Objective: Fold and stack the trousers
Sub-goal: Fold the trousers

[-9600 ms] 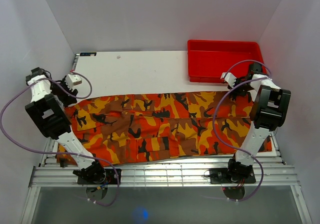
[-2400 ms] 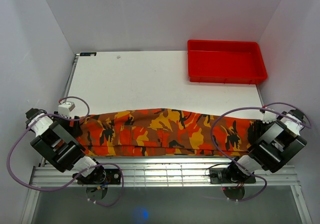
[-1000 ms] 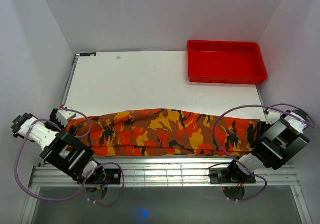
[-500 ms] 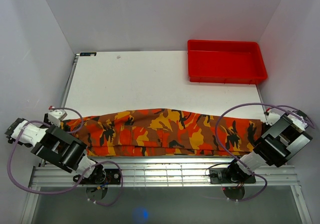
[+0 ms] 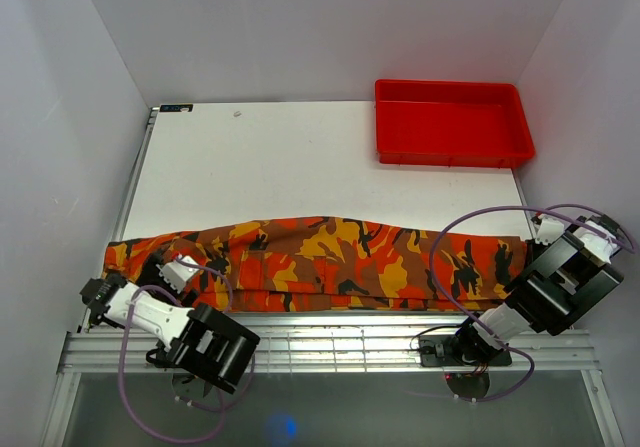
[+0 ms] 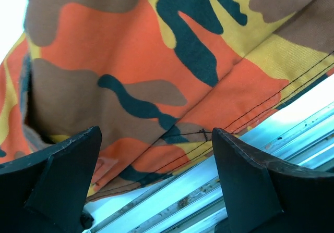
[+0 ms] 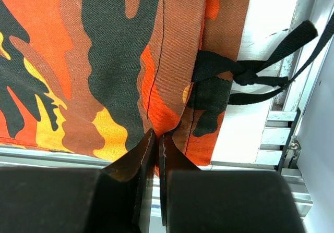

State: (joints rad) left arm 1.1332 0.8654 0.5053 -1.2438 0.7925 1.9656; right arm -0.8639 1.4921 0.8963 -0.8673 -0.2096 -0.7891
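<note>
Swung inward, left gripper (image 6: 156,134) gapes above one pair of trousers (image 5: 340,257); right gripper (image 7: 156,135) seemingly pinches their hem.

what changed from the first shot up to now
The trousers went from spread flat to folded lengthwise into a narrow strip along the near edge. The left gripper is open and its arm has swung back toward its base. The right gripper closed on the cloth's right end. The red tray stayed put.

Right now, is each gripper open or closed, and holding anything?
Left gripper: open, holding nothing, over the trousers.
Right gripper: shut at the trousers' near edge; grip on cloth unclear.
</note>
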